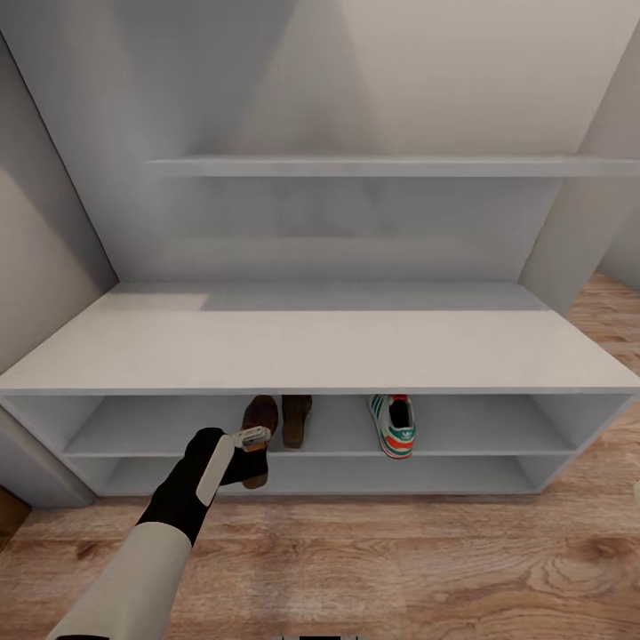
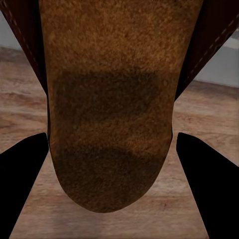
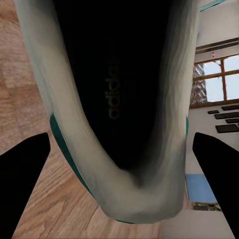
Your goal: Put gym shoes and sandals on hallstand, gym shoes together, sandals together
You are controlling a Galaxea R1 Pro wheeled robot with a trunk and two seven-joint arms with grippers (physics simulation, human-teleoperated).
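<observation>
The hallstand (image 1: 311, 342) stands straight ahead, a pale bench with two open shelves. On its upper open shelf lie one brown sandal (image 1: 298, 420) and, to the right of it, a white gym shoe (image 1: 392, 425) with green stripes and an orange-red heel. My left gripper (image 1: 252, 437) is shut on a second sandal (image 1: 260, 425), holding it at that shelf's front edge just left of the first. In the left wrist view its suede sole (image 2: 109, 74) sits between the fingers (image 2: 25, 169). My right gripper (image 3: 121, 134) is shut on another gym shoe (image 3: 119, 59), seen from its open inside.
A tall back panel and a floating shelf (image 1: 373, 166) rise above the bench top. Grey walls close in at left and right. Wood-plank corridor floor (image 1: 400, 560) runs in front of the rack. The lower shelf (image 1: 356, 476) has nothing on it.
</observation>
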